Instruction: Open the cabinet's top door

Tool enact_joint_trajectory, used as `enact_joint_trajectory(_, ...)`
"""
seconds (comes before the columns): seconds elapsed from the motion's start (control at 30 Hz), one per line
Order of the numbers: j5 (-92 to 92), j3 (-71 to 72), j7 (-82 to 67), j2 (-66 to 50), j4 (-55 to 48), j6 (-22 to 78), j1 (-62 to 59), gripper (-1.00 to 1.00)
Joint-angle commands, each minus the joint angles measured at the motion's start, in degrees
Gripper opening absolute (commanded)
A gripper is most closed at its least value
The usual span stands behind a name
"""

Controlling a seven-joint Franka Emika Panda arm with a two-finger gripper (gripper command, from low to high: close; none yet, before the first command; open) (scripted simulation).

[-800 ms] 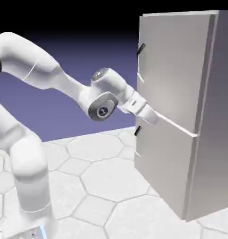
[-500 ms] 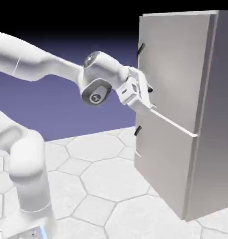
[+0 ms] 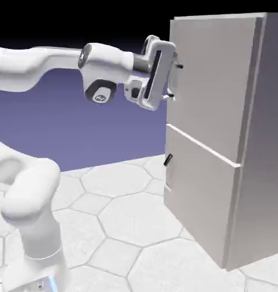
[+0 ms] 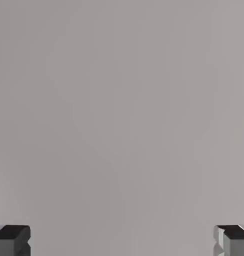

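Two grey fingertips [image 4: 12, 239] sit at the far left and far right corners of the hand view's bottom edge, set as wide apart as they go. Nothing lies between them; the gap shows only flat grey panel surface. The gripper [image 3: 174, 80] holds nothing.

Seen from the exterior view, the fingers point level toward the cabinet [image 3: 261, 142], with their tips at the left edge of the top door [image 3: 212, 80]. The upper fingertip lies beside the door's handle [image 3: 172, 60], a short dark bar of which only a small part shows past the hand. Whether a fingertip touches the handle or the door cannot be told from either view.

The hand is a flat white block turned so that its long side runs nearly upright. It joins a thick white wrist with a round grey cap. From there the white arm [image 3: 33, 67] runs level toward the exterior view's left edge, and a second heavy link stands upright at the lower left.

The top door lies flush with the cabinet front, with no gap showing at its edges. A thin seam separates it from the lower door [image 3: 198, 194], which carries its own small dark handle [image 3: 168, 159] near its upper left corner. The cabinet stands upright on a white floor [image 3: 124, 228] marked with hexagonal tiles, at the exterior view's right.
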State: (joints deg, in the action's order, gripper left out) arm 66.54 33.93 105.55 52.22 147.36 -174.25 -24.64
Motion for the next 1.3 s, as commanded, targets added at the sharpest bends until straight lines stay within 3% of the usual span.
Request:
enact_joint_trajectory(0.0,2.5,1.27,2.37,0.73,-0.51,-0.01,-0.95,0.0)
enact_joint_trajectory(0.7,54.83,27.96,51.99,16.12,-11.24,-0.2,-20.88,0.0)
enact_joint_trajectory(0.97,60.25,31.74,51.33,16.57,-17.75,4.35,-32.16,0.0)
enact_joint_trajectory(1.0,60.25,31.74,51.33,16.57,-17.75,4.35,-32.16,-1.0)
enact_joint_trajectory(1.17,61.95,25.57,47.1,19.66,-9.47,11.99,-24.32,-1.0)
enact_joint_trajectory(1.27,60.42,24.52,52.22,25.74,-6.7,17.95,-25.73,-1.0)
